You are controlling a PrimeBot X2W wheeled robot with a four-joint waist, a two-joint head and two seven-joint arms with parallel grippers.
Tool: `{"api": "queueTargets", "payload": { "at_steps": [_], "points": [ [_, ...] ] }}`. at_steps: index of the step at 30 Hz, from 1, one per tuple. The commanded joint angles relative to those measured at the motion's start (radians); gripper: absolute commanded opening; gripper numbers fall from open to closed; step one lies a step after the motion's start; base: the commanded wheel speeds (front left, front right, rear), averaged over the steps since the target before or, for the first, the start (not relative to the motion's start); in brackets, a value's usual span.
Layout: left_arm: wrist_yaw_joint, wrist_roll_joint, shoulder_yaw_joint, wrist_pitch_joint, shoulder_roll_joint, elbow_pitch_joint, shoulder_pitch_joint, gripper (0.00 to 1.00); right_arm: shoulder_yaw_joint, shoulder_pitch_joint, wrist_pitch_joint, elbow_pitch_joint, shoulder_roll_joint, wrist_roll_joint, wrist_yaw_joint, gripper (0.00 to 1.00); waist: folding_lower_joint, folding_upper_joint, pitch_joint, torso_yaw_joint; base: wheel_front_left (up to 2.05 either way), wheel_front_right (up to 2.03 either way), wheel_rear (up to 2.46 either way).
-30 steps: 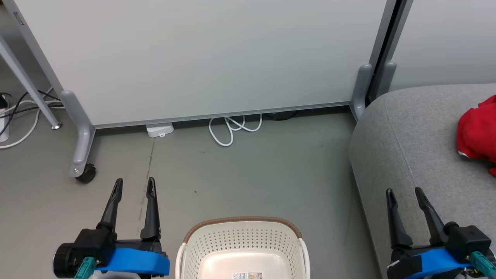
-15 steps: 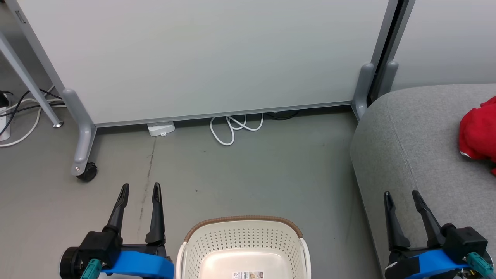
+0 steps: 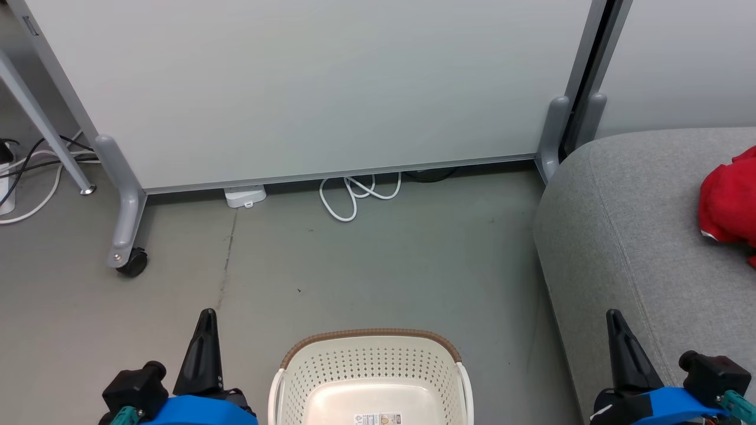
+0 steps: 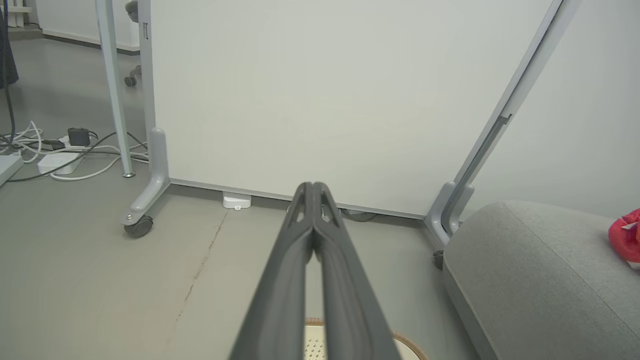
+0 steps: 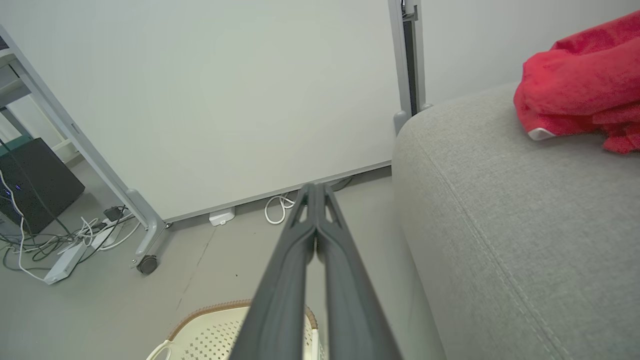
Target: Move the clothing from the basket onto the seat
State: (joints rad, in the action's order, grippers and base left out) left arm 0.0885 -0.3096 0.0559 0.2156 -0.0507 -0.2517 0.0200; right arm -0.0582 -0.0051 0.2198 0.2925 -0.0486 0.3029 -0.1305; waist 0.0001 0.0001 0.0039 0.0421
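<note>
Both pairs of jaws are resting shut on nothing, flanking the laundry basket point(image 3: 369, 339), its visible floor showing bare. The red clothing point(image 3: 726, 206) is lying far right on the grey sofa point(image 3: 620, 236); the right jaws are sitting nearer it.

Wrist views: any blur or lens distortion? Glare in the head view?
Left wrist view: left gripper soft toward the bottom edge; the panel post leans, wide-angle stretch. Right wrist view: sofa weave and red clothing sharp. Head view: even light, no hard shadows, mild sheen on the basket floor.
</note>
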Motion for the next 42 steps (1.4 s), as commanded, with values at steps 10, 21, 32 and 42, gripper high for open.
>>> {"api": "queueTargets", "payload": {
  "at_steps": [10, 21, 32, 42],
  "points": [
    [0.008, -0.201, -0.030, -0.048, 0.000, 0.016, -0.043, 0.00, -0.009, -0.030, -0.048, -0.026, -0.002, 0.203, 0.000, 0.00, 0.0000, -0.0001, 0.000, -0.004, 0.00, 0.00, 0.00],
    [0.013, -0.375, -0.052, -0.092, 0.000, 0.016, -0.058, 0.00, -0.016, -0.043, -0.092, -0.031, -0.002, 0.378, 0.000, 0.00, 0.0000, -0.0001, 0.000, -0.008, 0.00, 0.00, 0.00],
    [0.019, -0.528, -0.071, -0.132, 0.000, 0.015, -0.071, 0.00, -0.023, -0.055, -0.133, -0.034, -0.002, 0.533, 0.000, 0.00, 0.0000, -0.0001, 0.000, -0.012, 0.00, 0.00, 0.00],
    [0.023, -0.654, -0.089, -0.164, 0.000, 0.014, -0.083, 0.00, -0.029, -0.065, -0.166, -0.037, -0.002, 0.659, 0.000, 0.00, 0.0000, -0.0001, 0.000, -0.015, 0.00, 0.00, 0.00]
  ]
}}
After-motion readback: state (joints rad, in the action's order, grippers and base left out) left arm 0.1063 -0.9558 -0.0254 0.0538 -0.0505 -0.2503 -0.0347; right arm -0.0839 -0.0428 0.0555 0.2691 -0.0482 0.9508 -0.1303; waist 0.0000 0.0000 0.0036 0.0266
